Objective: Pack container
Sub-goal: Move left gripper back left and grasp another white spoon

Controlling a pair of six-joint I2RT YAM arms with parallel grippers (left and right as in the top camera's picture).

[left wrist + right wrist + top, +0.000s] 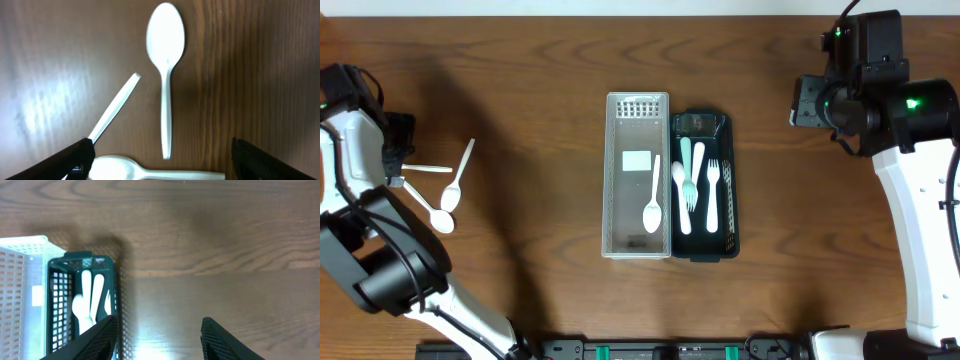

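The white basket sits mid-bench with a dark green basket touching its right side. One white spoon lies lengthwise in the white one. The green one holds pale cutlery, forks among it. Over by the left edge of the bench, three white pieces lie loose. They are a spoon, a bare slanting handle, and a second spoon lying crosswise. The left gripper hangs above them, fingers spread wide and holding nothing. The right gripper hovers over bare wood just right of the green basket, fingers apart and empty.
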